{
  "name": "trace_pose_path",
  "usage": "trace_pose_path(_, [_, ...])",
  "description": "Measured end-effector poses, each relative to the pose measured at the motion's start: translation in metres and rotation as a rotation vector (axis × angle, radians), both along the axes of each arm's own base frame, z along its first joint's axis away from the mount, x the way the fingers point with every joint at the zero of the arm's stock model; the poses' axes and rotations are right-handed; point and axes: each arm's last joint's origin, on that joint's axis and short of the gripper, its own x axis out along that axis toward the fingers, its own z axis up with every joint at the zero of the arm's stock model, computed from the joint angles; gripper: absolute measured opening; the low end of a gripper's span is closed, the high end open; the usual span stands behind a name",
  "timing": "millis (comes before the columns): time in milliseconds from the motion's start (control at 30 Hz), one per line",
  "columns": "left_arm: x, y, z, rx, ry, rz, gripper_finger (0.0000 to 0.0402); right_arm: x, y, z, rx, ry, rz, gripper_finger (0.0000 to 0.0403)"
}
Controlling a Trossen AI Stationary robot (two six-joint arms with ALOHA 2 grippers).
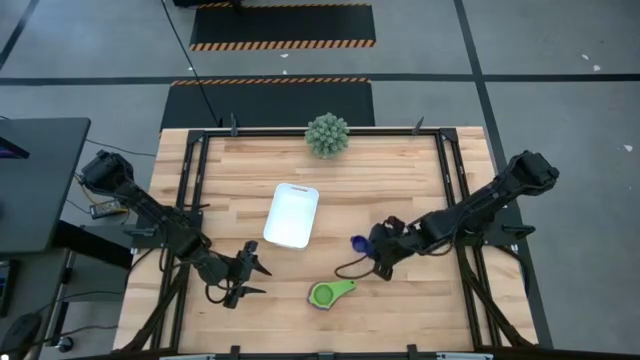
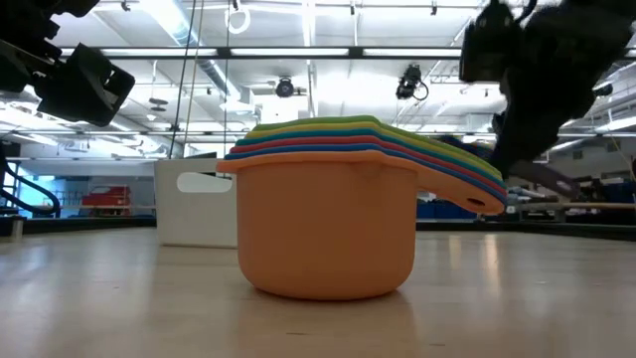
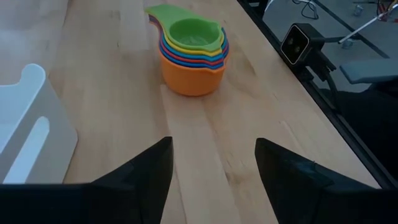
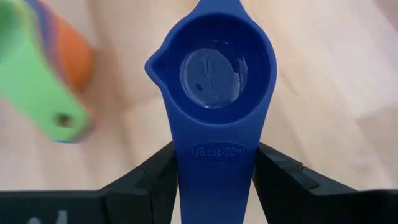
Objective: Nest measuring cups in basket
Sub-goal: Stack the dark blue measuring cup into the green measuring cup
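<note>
Your right gripper [image 4: 214,171] pinches the handle of the dark blue measuring cup [image 1: 358,243], right of centre in the high view, above the counter [image 1: 400,180]. The nested stack of cups [image 1: 330,293], green on top, sits lower centre, outside the white basket [image 1: 291,215]. Your left gripper [image 1: 250,277], fingers spread, waits lower left, pointing at the stack.

The nested stack of cups [image 1: 330,294] sits near the table's front edge. The basket [image 1: 291,215] lies behind it, slightly left. My right gripper [image 1: 372,245] holds one cup [image 1: 358,242] right of the basket.
</note>
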Motion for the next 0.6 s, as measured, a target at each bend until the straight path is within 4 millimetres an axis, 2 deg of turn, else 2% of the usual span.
trace_pose_path(233, [0.0, 0.001, 0.0, 0.01, -0.01, 0.025, 0.0233, 0.0, 0.022, 0.007, -0.011, -0.136, 0.035, 0.0193])
trace_pose_path(600, [0.001, 0.001, 0.0, 0.011, -0.012, 0.03, 0.0233, 0.005, 0.039, 0.02, -0.03, -0.335, 0.079, 0.0193])
